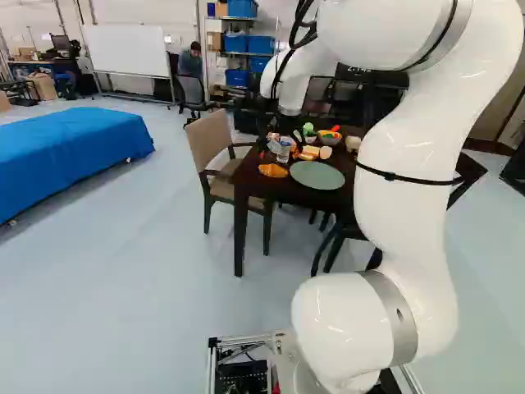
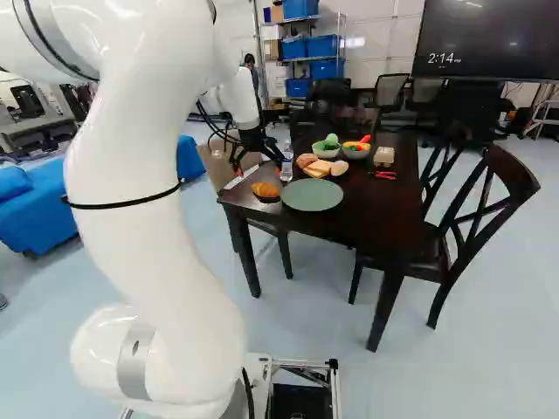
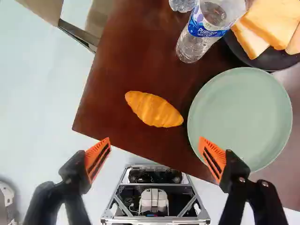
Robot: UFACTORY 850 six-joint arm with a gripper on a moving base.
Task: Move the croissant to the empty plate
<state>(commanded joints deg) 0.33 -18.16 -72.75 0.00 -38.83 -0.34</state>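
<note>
The croissant point(image 3: 154, 110) lies just beside the green plate point(image 3: 239, 117), one tip almost at its rim. The gripper point(image 3: 155, 141) is spread wide and holds nothing, one finger seemingly in line with the plate's edge — coming straight down could land that finger on the rim and tip the plate. Closing along the croissant's length, not across it, would likely make it swivel free — and a wide swing could topple the bottle point(image 3: 199, 37) near the plate.
</note>
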